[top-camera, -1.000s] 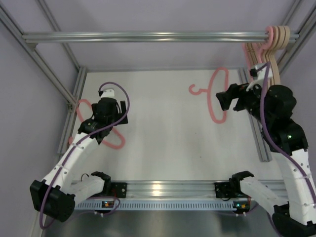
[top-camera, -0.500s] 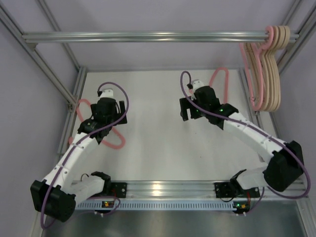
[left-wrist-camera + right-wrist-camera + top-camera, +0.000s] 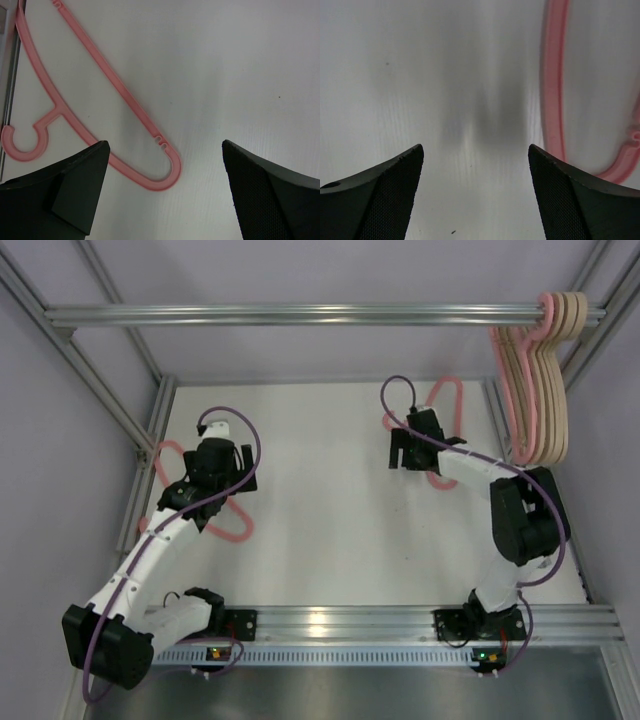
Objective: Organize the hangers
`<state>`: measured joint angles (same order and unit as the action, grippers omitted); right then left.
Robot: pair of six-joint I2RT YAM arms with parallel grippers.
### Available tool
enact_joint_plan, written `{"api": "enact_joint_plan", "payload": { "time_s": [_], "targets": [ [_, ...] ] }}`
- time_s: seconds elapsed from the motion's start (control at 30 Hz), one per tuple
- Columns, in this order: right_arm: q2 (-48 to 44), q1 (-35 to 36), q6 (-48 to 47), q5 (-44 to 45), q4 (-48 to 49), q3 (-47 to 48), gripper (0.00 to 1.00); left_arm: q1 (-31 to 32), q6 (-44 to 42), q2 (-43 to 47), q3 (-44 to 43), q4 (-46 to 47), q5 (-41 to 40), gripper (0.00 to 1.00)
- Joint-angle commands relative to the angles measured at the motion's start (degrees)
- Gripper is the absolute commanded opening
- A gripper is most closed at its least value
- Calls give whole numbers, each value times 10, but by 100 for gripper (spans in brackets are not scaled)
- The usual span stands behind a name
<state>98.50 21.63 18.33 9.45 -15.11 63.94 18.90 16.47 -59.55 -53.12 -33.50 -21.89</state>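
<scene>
Several beige and pink hangers (image 3: 538, 390) hang by their hooks at the right end of the top rail (image 3: 300, 313). One pink hanger (image 3: 445, 400) lies flat on the table at the back right. My right gripper (image 3: 411, 452) is open and empty, low over the table just left of it. In the right wrist view that hanger (image 3: 554, 90) lies right of my open gripper (image 3: 476, 190). Another pink hanger (image 3: 232, 528) lies at the left. My left gripper (image 3: 221, 475) hovers over it, open and empty. In the left wrist view this hanger (image 3: 100, 65) lies ahead of my gripper (image 3: 165, 190).
Aluminium frame posts (image 3: 150, 455) run along the table's left side and along its right side (image 3: 505, 440). A frame rail (image 3: 330, 618) crosses the near edge by the arm bases. The white tabletop (image 3: 320, 500) lies between the two arms.
My right arm has swung from up by the hung hangers down to the table, and now sits beside the back-right pink hanger. The left arm has not moved.
</scene>
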Motion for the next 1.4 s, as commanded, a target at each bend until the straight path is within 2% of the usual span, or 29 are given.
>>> {"api": "enact_joint_plan", "payload": {
  "time_s": [0.0, 0.17, 0.4, 0.53, 0.57, 0.63, 0.67, 0.87, 0.97, 1.13, 1.37],
  "targets": [
    [27, -40, 20, 11, 52, 43, 82, -4, -2, -2, 2, 15, -2, 98],
    [71, -79, 21, 12, 52, 73, 81, -4, -2, 0, 3, 15, -2, 98],
    [116, -96, 18, -22, 46, 87, 78, -4, -3, -2, 2, 15, 2, 98],
    [122, -93, 23, -43, 39, 77, 62, -4, -2, -2, 3, 15, 4, 98],
    [123, -91, 22, -42, 39, 74, 52, -4, -2, -3, 3, 15, 4, 98],
    [123, -85, 18, -39, 37, 69, 42, -4, -2, -4, 3, 15, 4, 98],
    [123, -78, 19, -38, 37, 64, 32, -5, -2, -4, 3, 15, 4, 98],
    [128, -14, 18, -9, 14, 53, 0, -5, -1, -5, 3, 15, 2, 98],
    [126, 30, 9, 2, 1, 51, 0, -5, 0, -7, 4, 15, 6, 98],
    [88, 99, 26, -34, 1, 16, 0, -5, 5, -9, 0, 17, 14, 98],
    [-4, 169, 93, -147, 108, -70, 0, -5, 58, -3, -6, 24, 63, 98]
  ]
}}
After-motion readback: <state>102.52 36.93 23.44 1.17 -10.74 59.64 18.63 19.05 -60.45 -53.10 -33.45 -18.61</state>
